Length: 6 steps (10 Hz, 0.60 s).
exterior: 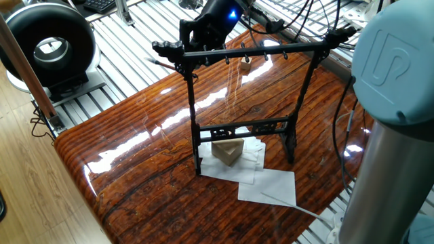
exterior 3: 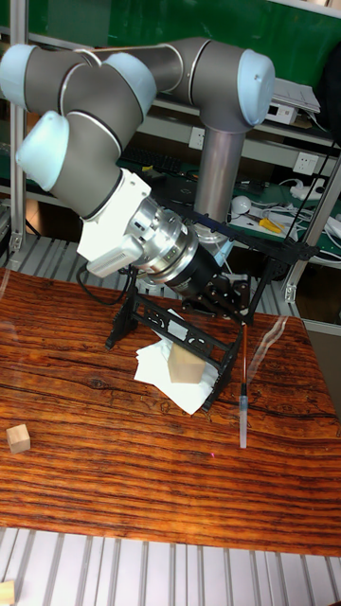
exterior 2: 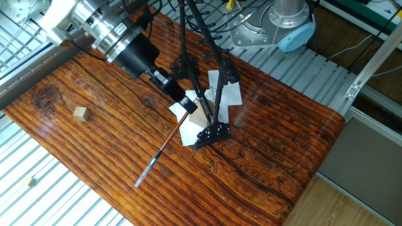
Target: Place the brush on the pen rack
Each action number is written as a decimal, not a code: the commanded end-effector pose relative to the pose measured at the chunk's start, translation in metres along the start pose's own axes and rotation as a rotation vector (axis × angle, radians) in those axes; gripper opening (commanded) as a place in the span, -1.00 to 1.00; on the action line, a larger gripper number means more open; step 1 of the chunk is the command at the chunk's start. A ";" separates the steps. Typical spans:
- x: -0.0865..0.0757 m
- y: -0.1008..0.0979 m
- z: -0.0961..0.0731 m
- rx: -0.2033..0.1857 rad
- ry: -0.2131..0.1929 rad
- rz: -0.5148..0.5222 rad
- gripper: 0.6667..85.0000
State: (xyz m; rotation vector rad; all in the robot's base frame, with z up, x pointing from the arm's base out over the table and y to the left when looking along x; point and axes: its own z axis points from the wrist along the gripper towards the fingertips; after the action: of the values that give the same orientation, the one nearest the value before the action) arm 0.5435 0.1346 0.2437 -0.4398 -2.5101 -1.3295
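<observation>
The brush (exterior 2: 160, 149) is a thin rod with a reddish-brown shaft and a pale grey lower end. It hangs in the air above the table from my gripper (exterior 2: 186, 105), which is shut on its upper end. In the tall fixed view the brush (exterior 3: 244, 393) hangs nearly upright just right of the pen rack (exterior 3: 180, 329), below my gripper (exterior 3: 241, 305). The pen rack (exterior: 252, 51) is a tall black frame with a row of pegs on its crossbar. My gripper (exterior: 194, 32) is close behind the crossbar's left end. From above, the pen rack (exterior 2: 208, 94) lies right beside my fingertips.
A pale wooden block (exterior: 228, 151) sits on white papers (exterior: 268, 185) under the rack. A small wooden cube (exterior 2: 79, 113) lies on the table's far side. The arm's grey column (exterior: 395, 129) stands at the table edge.
</observation>
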 end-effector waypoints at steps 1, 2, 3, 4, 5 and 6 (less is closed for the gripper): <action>0.009 0.012 -0.005 -0.059 0.017 0.006 -0.99; 0.012 0.013 -0.005 -0.071 0.024 0.008 -0.99; 0.013 0.014 -0.006 -0.076 0.028 0.009 -0.99; 0.016 0.017 -0.006 -0.090 0.039 0.012 -0.99; 0.019 0.019 -0.006 -0.101 0.049 0.015 -0.99; 0.019 0.015 -0.006 -0.092 0.050 0.009 -0.99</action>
State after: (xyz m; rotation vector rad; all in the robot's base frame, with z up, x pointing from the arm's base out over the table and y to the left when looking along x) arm 0.5347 0.1391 0.2584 -0.4402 -2.4358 -1.4067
